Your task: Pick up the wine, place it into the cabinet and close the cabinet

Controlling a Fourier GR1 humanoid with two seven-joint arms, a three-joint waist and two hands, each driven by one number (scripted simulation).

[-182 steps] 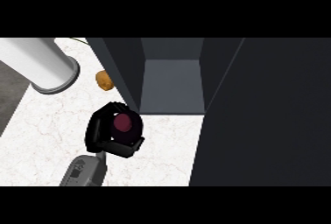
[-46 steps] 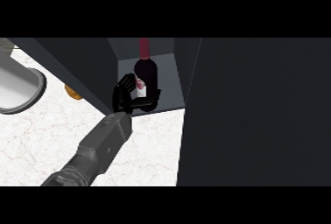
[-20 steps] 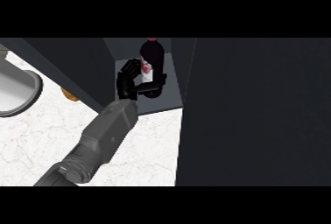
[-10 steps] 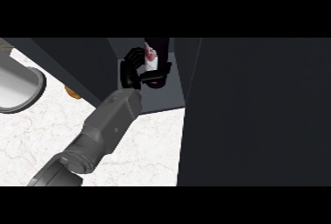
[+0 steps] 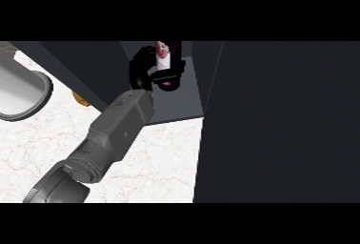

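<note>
Open cabinet (image 5: 175,102): left hand (image 5: 144,71) reaching inside, curled round wine (image 5: 164,56).

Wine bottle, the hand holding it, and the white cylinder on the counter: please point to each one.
wine bottle (image 5: 164,54), head view, on its pale label.
left hand (image 5: 143,71), head view, on the curled black fingers.
white cylinder (image 5: 17,93), head view, on its side wall.

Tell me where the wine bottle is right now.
In the head view, the dark red wine bottle sits at top centre, inside the open dark grey cabinet, held in the black left hand.
</note>
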